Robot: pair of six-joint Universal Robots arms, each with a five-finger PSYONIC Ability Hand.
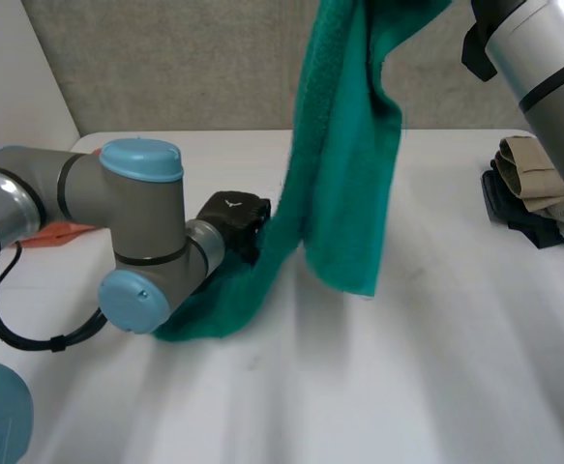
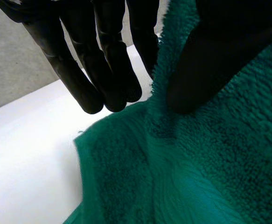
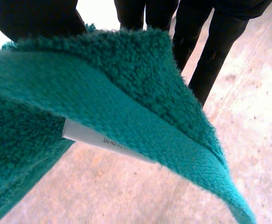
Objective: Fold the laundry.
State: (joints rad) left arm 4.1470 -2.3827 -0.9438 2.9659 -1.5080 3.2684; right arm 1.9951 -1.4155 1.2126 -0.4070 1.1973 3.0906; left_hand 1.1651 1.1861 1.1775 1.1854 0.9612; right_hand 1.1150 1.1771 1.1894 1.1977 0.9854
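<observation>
A green towel [image 1: 344, 174] hangs from above the table, and its lower end trails down onto the white table [image 1: 407, 387]. My left hand [image 1: 233, 215] is at that lower end, near a bottom edge. In the left wrist view its thumb [image 2: 210, 60] presses the towel [image 2: 196, 163], whose edge runs up between thumb and fingers [image 2: 103, 70]. In the right wrist view my right hand [image 3: 215, 51] pinches the towel's [image 3: 103, 93] upper edge between thumb and fingers, high above the table. A white label [image 3: 103, 140] shows under that fold.
A pile of folded clothes [image 1: 538, 193], beige over dark, lies at the table's right edge. Something orange [image 1: 64, 234] lies behind my left arm [image 1: 136, 232]. My right arm [image 1: 552, 68] comes down at the upper right.
</observation>
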